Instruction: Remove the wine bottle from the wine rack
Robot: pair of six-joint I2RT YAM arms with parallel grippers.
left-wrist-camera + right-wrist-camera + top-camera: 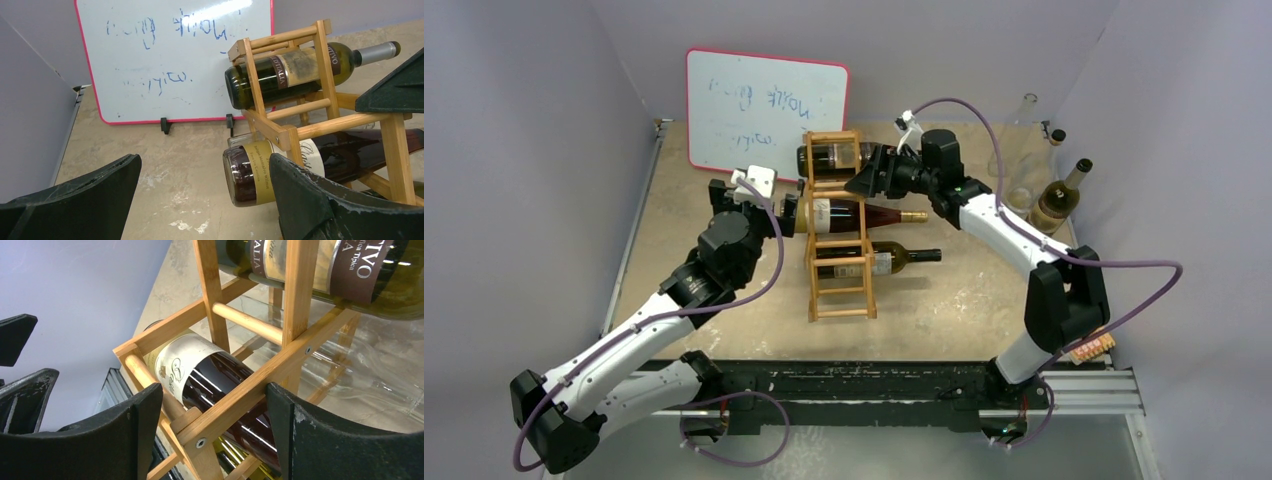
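Observation:
The tan wooden wine rack (840, 262) stands mid-table with at least four bottles lying in it. A green bottle (832, 157) is in the top slot, a dark red bottle (869, 213) in the middle and another bottle (892, 260) below. My left gripper (788, 215) is open at the base end of the dark red bottle (250, 175), which sits between its fingers close to the right finger (320, 200). My right gripper (865, 180) is open on the rack's right side. Its fingers straddle a rack slat (260, 385) over the dark red bottle (220, 380).
A red-edged whiteboard (764, 110) stands behind the rack. Several other bottles (1059, 195) stand at the back right by the wall. Grey walls close in on the left, back and right. Bare table lies left of the rack (165, 165).

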